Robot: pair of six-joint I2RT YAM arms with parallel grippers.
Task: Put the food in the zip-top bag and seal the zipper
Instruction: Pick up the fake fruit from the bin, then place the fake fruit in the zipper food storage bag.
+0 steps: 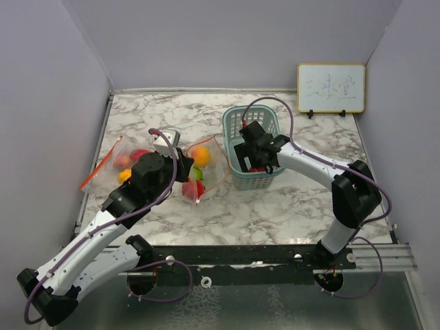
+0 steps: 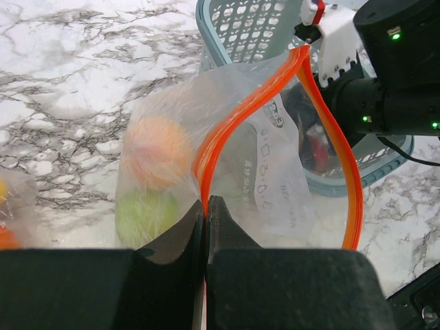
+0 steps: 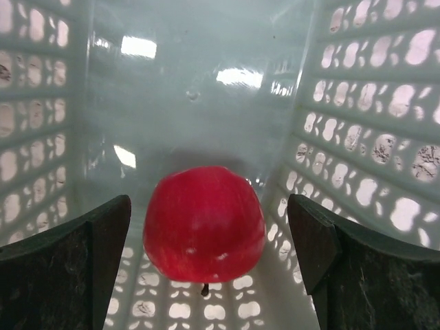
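Your left gripper (image 2: 206, 203) is pinched tight on the orange zipper (image 2: 242, 113) of the zip-top bag (image 2: 275, 192), with the jaws closed on the strip near the middle of one side. The zipper's two sides spread apart into a loop, so the mouth of the bag stands open toward the basket (image 2: 237, 27). Inside the bag you can see an orange fruit (image 2: 157, 151) above a green fruit (image 2: 144, 214). From overhead a red piece (image 1: 194, 189) also shows at the bag's near end. Your right gripper (image 1: 255, 162) is down inside the basket with its jaws wide. Its dark fingers (image 3: 75, 265) flank a red fruit (image 3: 204, 221) that sits on the basket floor, with a gap on each side, so nothing is gripped. The teal lattice walls rise on both sides of that wrist view. The basket stands on the marble table (image 1: 302, 199), just to the right of the held bag. A second bag (image 1: 103, 166) lies flat near the table's left edge with red and orange fruit inside it. You cannot tell from these views whether its zipper is closed. A small whiteboard (image 1: 331, 88) leans against the back wall at the far right corner, well apart from both arms.
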